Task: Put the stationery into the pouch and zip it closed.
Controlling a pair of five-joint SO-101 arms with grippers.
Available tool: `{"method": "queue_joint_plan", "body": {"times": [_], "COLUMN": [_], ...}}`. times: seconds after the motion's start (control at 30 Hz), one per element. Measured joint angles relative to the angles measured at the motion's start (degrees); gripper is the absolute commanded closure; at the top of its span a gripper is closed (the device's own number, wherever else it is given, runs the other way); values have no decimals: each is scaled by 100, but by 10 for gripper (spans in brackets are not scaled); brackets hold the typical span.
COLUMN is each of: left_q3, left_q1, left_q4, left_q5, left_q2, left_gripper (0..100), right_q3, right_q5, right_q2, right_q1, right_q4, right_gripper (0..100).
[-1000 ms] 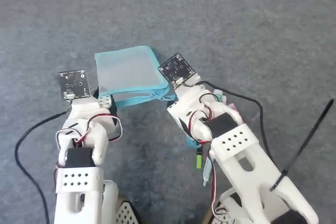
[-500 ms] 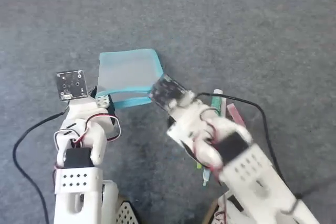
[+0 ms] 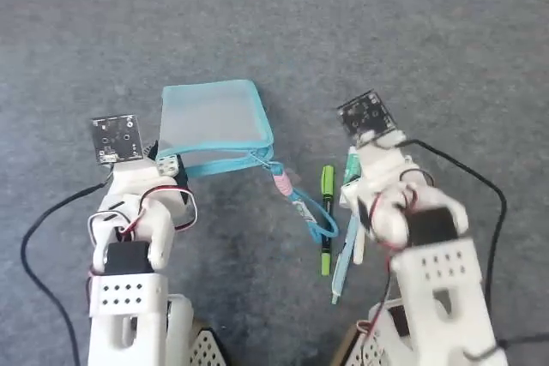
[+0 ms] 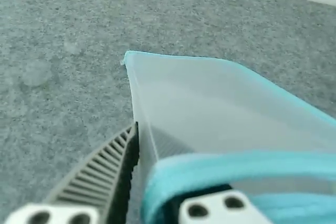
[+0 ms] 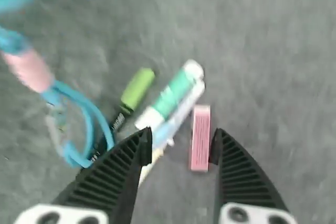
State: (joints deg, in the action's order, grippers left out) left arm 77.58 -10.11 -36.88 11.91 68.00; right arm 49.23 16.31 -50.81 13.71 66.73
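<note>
- On the grey desk, the pens and pink eraser lie near the pouch, none inside yet.
- Left claw pinches the pouch's rim.
- Right claw hangs spread over the eraser; zipping remains.

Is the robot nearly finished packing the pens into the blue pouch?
Not nearly. Done: the left gripper pinches the edge of the pouch, whose mouth looks open. In hand: the right gripper hangs open over the pink eraser, holding nothing. Left: the eraser, green marker and pens all lie on the carpet; then comes zipping.
</note>
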Motion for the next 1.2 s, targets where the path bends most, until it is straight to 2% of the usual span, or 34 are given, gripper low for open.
{"method": "queue_joint_plan", "body": {"times": [0.2,0.37,1.2], "left_q3": [114,114,114], "left_q1": [-9,-9,-9], "left_q4": [0,0,18], "left_q5": [0,0,0], "left_q2": [9,9,9], "left_gripper": [988,988,988], "right_q3": [9,9,26], "right_q5": [26,686,932], "right_q2": [1662,2708,3938], "right_q1": [-589,-1011,-1073], "right_q4": [-633,-949,-1820], "right_gripper": [816,816,820]}}
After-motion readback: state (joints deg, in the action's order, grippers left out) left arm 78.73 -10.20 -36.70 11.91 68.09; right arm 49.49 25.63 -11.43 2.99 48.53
